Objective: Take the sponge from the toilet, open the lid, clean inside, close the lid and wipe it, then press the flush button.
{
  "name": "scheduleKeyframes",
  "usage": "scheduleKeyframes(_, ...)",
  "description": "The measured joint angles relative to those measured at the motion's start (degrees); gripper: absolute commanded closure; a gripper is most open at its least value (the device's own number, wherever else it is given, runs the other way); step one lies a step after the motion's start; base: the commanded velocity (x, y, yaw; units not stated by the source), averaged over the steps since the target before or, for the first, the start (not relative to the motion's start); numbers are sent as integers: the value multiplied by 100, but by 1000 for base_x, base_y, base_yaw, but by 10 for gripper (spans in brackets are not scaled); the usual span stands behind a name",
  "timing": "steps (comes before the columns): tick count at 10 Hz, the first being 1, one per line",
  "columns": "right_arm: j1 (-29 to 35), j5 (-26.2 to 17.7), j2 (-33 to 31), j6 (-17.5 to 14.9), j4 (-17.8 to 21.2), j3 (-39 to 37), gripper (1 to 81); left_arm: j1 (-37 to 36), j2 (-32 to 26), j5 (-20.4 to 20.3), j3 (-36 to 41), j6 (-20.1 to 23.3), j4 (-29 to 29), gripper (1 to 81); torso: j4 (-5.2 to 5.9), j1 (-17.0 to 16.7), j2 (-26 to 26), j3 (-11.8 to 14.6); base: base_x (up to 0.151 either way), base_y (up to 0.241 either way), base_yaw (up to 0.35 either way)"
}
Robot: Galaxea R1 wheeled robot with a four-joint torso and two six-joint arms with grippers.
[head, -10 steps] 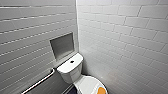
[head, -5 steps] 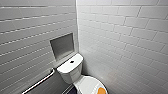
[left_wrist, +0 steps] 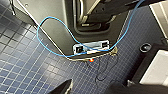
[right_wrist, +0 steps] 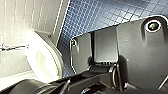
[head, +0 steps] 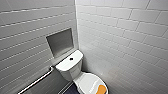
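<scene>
Head view — orange sponge (head: 101,88) on the closed toilet (head: 75,68) lid — left tool (left_wrist: 89,88), right tool (right_wrist: 52,87): state unclear.

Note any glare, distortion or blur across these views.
Head view: the wide angle bows the wall tiles; even light, mild sheen on the toilet, sponge edges soft. Left wrist view: floor tiles smeared. Right wrist view: the white round fitting is blown out, its detail lost.

Glossy white ceramic toilet (head: 75,67), soft matt orange sponge pad (head: 101,88), glossy white wall tiles (head: 120,30), shiny metal grab rail (head: 36,81), small dark-blue floor tiles (left_wrist: 25,67).
</scene>
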Motion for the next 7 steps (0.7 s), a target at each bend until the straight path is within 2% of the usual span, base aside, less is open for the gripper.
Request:
scheduleKeyframes(2,355,-57,0,185,13,-2,10,-6,168,0,-288,2,2,10,0,230,-354,-336,0,0,0)
scheduleKeyframes(6,1054,-290,16,494,44,-140,10,41,367,-20,-458,0,2,10,0,704,-1104,-450,0,0,0)
scheduleKeyframes(7,1220,-360,16,675,77,-276,10,38,393,-22,-521,2,2,10,0,850,-1337,-450,0,0,0)
